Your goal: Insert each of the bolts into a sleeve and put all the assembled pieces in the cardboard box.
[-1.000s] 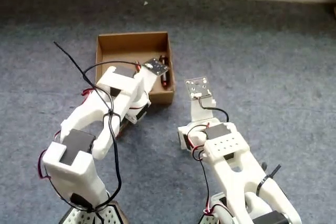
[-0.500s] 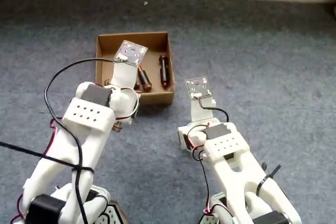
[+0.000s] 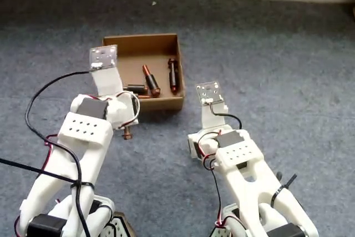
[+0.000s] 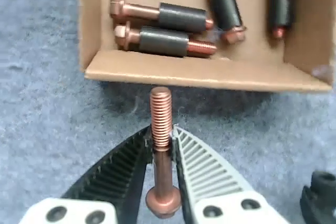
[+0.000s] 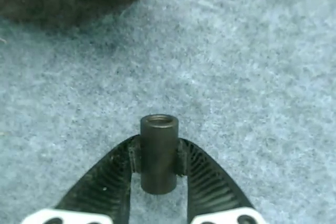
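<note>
One grey, carpet-like table covering (image 3: 277,54) bears everything noted here. The open brown cardboard box (image 3: 140,36) stands on it ahead of both arms. My white left arm (image 3: 83,137) ends at the box's near wall. My white right arm (image 3: 238,159) ends just beside the box's near right corner.

My left gripper (image 4: 160,132) is clenched on a bare copper-coloured flanged bolt (image 4: 160,124), pinching it by the shank. Its threaded end points toward the box wall and its head lies back toward the wrist. This bolt is outside the box, above the covering.

My right gripper (image 5: 159,142) is clenched on a dark cylindrical threaded sleeve (image 5: 159,153). The sleeve's open bore faces away from the wrist, above the covering and apart from the box.

Four assembled pieces lie inside the box. Two of them (image 4: 181,17) (image 4: 163,41) are side by side near the front wall. A third (image 4: 224,3) is angled beside them, and the fourth (image 4: 281,1) lies along the far side wall.
</note>
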`<state>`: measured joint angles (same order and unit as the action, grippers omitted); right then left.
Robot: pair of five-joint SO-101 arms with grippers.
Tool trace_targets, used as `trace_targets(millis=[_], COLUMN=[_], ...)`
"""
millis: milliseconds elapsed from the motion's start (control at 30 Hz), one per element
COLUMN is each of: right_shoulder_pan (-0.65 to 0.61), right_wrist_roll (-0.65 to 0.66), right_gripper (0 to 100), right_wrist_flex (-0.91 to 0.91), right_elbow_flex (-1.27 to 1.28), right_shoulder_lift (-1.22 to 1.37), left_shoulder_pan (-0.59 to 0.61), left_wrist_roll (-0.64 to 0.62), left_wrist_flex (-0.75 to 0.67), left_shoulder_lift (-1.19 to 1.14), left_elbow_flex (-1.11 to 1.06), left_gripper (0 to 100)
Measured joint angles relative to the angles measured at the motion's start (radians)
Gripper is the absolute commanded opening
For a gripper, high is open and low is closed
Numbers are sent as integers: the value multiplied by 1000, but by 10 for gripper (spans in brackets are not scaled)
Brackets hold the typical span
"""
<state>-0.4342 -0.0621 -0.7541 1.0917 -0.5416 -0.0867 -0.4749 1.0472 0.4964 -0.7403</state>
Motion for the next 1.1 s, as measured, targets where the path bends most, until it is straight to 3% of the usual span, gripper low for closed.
trace_targets(millis=[233, 767, 1100], right_shoulder_pan=[0, 0, 0], right_wrist_roll=[0, 0, 0], right_gripper=[5, 5, 5], right_wrist_flex=[0, 0, 0], right_elbow_flex=[0, 0, 0], right_shoulder_lift=[0, 0, 0], left_shoulder_pan=[68, 69, 60], left_wrist_roll=[-427, -887, -962], left_wrist_flex=[-86, -209, -209], left_shoulder_lift=[0, 0, 2], left_elbow_flex=[-64, -71, -71], left_gripper=[5, 8, 347])
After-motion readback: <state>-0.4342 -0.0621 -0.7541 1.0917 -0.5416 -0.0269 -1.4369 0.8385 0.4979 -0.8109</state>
